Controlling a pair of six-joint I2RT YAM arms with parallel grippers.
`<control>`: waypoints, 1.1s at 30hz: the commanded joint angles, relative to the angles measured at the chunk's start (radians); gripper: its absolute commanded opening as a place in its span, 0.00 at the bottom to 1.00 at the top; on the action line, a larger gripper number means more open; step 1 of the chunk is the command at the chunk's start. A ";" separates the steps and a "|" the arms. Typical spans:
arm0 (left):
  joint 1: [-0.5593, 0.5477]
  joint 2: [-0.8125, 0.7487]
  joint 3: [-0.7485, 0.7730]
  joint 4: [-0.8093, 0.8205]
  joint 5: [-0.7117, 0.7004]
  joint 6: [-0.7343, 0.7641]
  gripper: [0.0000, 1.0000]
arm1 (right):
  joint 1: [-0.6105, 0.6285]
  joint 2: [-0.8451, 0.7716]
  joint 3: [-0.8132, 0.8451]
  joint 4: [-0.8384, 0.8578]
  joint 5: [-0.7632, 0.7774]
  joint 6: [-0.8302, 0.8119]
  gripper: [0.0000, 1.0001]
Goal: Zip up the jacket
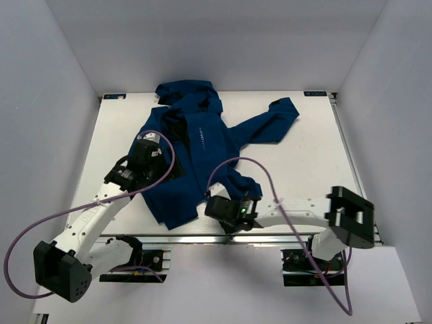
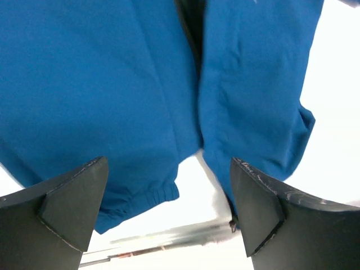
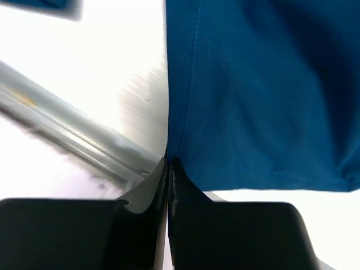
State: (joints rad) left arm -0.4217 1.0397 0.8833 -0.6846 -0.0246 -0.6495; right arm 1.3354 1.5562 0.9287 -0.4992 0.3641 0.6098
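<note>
Jacket (image 1: pixel 196 155), zipper line (image 2: pixel 191 34) running away from me: my right gripper (image 3: pixel 169 164) pinches its near hem corner, my left gripper (image 2: pixel 169 169) hangs agape above its front.

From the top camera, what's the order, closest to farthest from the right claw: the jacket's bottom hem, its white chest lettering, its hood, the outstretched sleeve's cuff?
1. Bottom hem of the jacket: front edge, pinched in the right gripper.
2. White chest lettering: mid-table.
3. Hood, at the back, and sleeve cuff, back right: too close to call.
</note>
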 commanded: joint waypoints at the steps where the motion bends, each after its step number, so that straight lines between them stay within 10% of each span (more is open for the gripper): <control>1: -0.002 -0.015 -0.058 0.121 0.208 0.049 0.98 | -0.077 -0.139 -0.072 0.144 -0.103 -0.033 0.00; 8: -0.031 -0.049 -0.323 0.551 0.666 -0.024 0.98 | -0.341 -0.370 -0.261 0.433 -0.545 -0.091 0.00; 18: -0.203 0.132 -0.382 0.885 0.801 -0.104 0.98 | -0.465 -0.392 -0.292 0.597 -0.738 -0.021 0.00; 33: -0.242 0.172 -0.380 0.910 0.796 -0.068 0.76 | -0.553 -0.438 -0.320 0.656 -0.829 0.068 0.00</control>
State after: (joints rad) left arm -0.6529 1.1976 0.4900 0.2054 0.7692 -0.7395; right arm 0.7856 1.1496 0.6075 0.0860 -0.4229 0.6556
